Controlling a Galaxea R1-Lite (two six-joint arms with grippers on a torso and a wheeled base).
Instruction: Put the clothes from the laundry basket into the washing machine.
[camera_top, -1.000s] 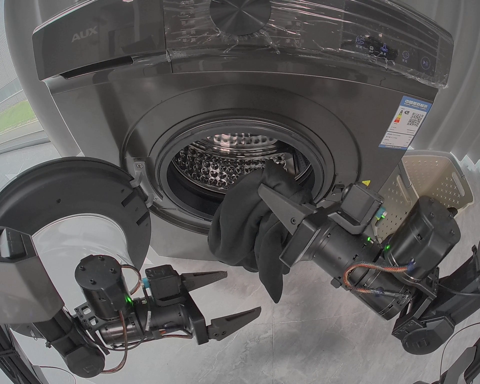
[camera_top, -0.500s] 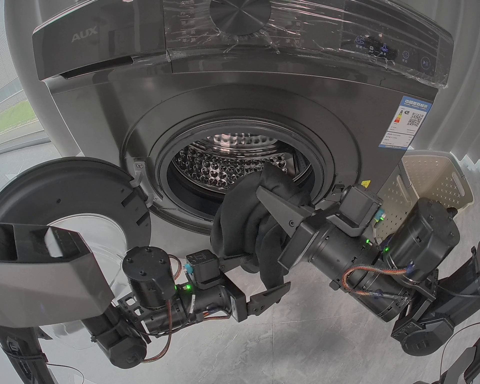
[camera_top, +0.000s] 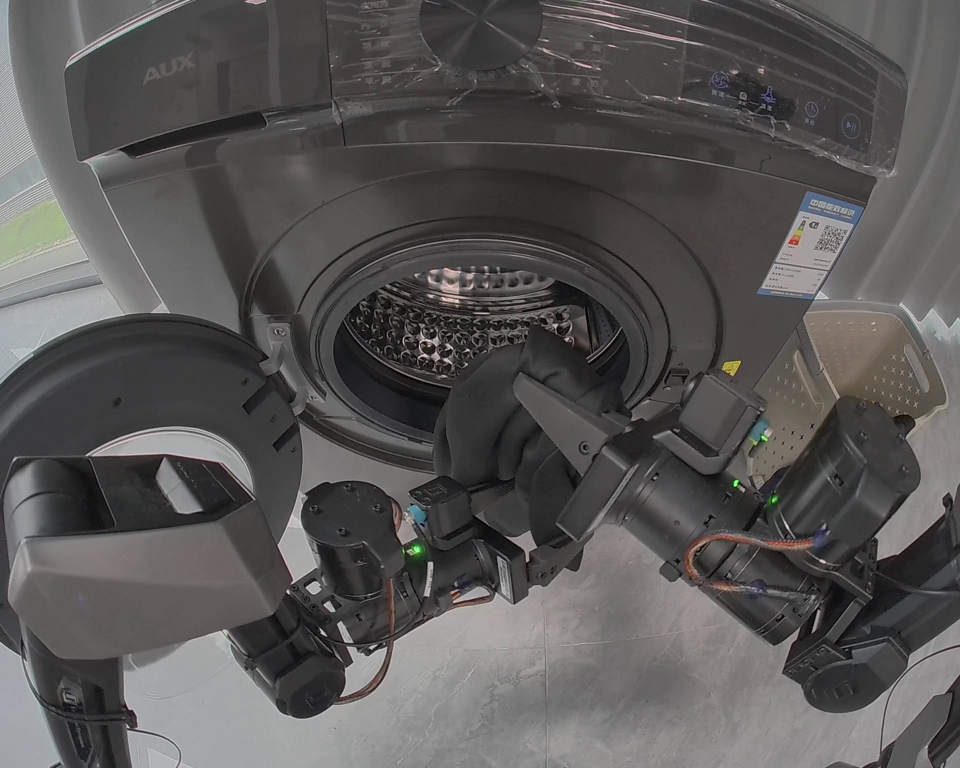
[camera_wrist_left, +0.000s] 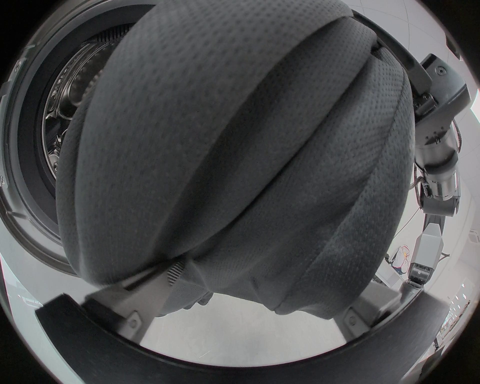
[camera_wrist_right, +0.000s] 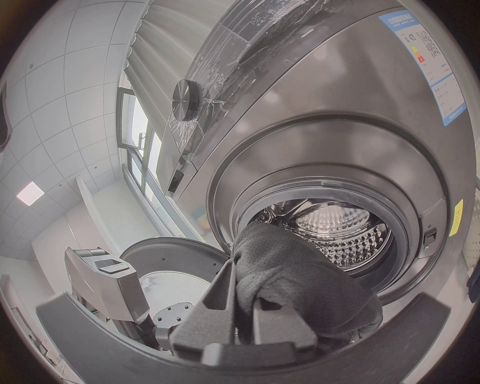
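Note:
A black garment hangs at the lower rim of the washing machine's round opening, with its top edge in front of the drum. My right gripper is shut on its upper fold; in the right wrist view the cloth is pinched between the fingers. My left gripper is open just below, one finger on each side of the garment's hanging lower part. From the left wrist the cloth bulges between the two fingers. The beige laundry basket stands right of the machine.
The machine's round door is swung wide open to the left, close to my left arm. The perforated steel drum looks empty behind the garment. Grey tiled floor lies in front of the machine.
My left arm has swung right and down, bringing its open fingers around the bottom of the garment. The right gripper has stayed nearly still, holding the cloth.

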